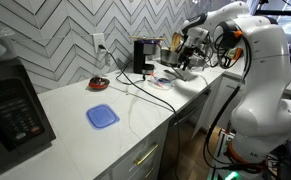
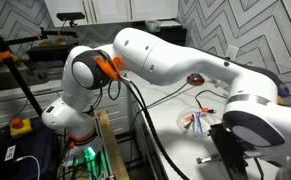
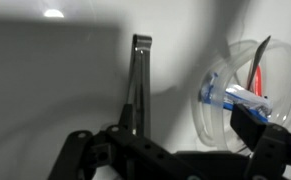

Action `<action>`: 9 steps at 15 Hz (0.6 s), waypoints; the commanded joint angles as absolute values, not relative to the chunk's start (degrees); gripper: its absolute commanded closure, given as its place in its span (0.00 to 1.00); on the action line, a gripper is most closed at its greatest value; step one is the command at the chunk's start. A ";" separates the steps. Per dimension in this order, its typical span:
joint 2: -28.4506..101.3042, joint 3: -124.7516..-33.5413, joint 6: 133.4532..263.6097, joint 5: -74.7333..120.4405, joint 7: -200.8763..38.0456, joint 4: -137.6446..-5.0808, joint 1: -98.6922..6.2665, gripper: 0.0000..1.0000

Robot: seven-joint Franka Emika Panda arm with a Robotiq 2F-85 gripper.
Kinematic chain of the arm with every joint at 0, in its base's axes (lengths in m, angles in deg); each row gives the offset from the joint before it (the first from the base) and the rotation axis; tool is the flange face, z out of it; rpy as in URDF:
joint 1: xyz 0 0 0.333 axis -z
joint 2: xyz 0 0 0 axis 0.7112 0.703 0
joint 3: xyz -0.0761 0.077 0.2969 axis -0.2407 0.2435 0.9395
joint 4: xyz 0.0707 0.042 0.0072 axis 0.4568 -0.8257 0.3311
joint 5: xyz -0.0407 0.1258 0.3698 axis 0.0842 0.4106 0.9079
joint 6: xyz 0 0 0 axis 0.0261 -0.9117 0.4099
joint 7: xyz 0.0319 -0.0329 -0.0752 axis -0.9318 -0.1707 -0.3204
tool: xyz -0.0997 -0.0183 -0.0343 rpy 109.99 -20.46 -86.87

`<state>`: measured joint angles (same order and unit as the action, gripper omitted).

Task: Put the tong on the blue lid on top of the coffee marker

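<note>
Blue lid: solid mid-blue, unpatterned.
Coffee marker: black.
Counter: white, recorded as plain.
Wall tiling: pale grey-white, laid in a chevron pattern with darker joints.
Arm: white shells; an orange ring is noted at one joint.
Tong: grey, seemingly metallic, though the wrist view is dim.
Pincer: black.
Microwave-like appliance: black.

White jointed robot arm with orange collar reaches right over white countertop. Red-and-blue clutter on it, small reddish-brown round thing further back. Black gripper low right, jaws open. Red stop button lower left.
</note>
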<state>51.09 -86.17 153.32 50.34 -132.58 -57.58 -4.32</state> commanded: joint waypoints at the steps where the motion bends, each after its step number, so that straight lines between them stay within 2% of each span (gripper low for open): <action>1: 51.89 -84.19 158.50 55.63 -133.16 -58.86 -2.30 0.00; 6: 52.89 -83.15 162.60 57.82 -133.15 -59.82 -1.86 0.00; 7: 53.17 -82.83 162.65 58.15 -133.17 -59.99 -1.79 0.02; 8: 53.51 -82.48 161.94 58.34 -133.30 -59.82 -1.66 0.11; 9: 53.76 -82.29 161.42 58.42 -133.23 -59.74 -1.67 0.27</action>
